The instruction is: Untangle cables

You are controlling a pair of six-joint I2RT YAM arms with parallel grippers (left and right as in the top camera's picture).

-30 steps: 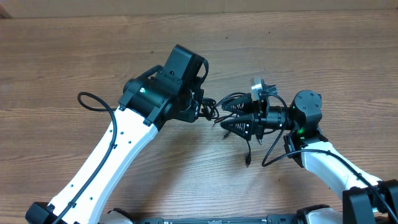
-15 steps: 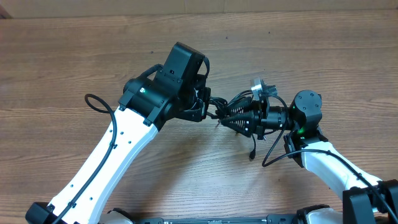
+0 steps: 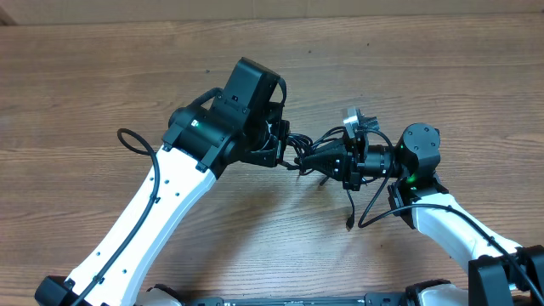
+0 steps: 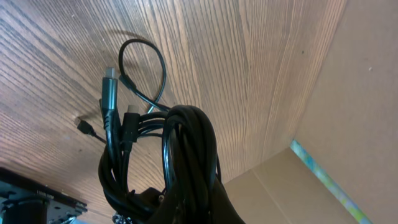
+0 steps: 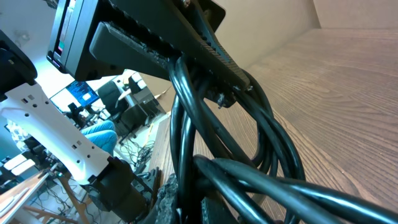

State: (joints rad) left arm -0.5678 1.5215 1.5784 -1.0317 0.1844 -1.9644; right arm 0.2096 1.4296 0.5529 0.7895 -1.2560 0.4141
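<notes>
The cables (image 3: 297, 154) are a knotted black bundle hanging well above the wooden table (image 3: 442, 68), stretched between my two grippers. My left gripper (image 3: 277, 155) is shut on the bundle's left side. In the left wrist view the cables (image 4: 186, 143) loop out of my left gripper (image 4: 198, 214), with plug ends (image 4: 111, 93) dangling above the tabletop. My right gripper (image 3: 309, 159) is shut on the bundle's right side. In the right wrist view a strand of the cables (image 5: 249, 168) runs between the fingers of my right gripper (image 5: 189, 208). One loose strand (image 3: 350, 212) hangs down towards the table's front.
A cardboard wall (image 4: 354, 112) stands beyond the table's edge in the left wrist view. The left arm's own wire (image 3: 132, 140) loops out to the left. The right arm's wire (image 3: 378, 208) curves below its wrist.
The right gripper's jaws have gone from wide open to shut on the bundle. The loose strand's end has shifted slightly right and towards the front. The left gripper has kept its hold.
</notes>
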